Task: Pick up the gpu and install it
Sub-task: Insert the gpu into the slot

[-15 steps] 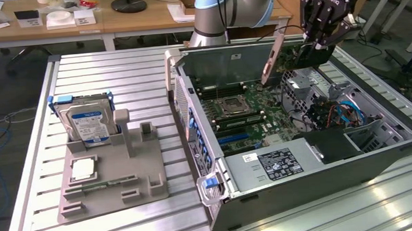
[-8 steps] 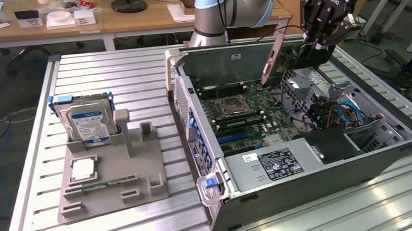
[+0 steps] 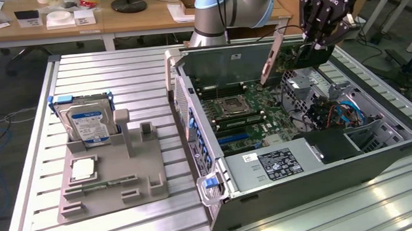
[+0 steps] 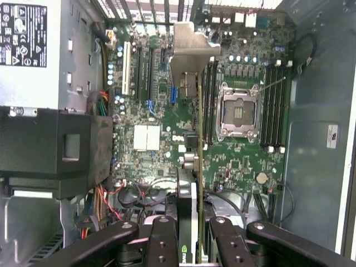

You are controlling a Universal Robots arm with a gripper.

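We hold the gpu (image 3: 292, 57) in the air over the open computer case (image 3: 374, 155).
Our gripper (image 3: 319, 43) is clamped on the card, one finger (image 4: 161, 239) on each face. The card stands on edge above the motherboard (image 3: 240, 109), apart from it, with its silver bracket (image 3: 272, 60) toward the exterior view's left. The case lies by the table's (image 3: 120, 72) edge at the exterior view's right. The hard drive (image 3: 88, 123) stands in a grey holder (image 3: 111, 177) near the opposite edge.
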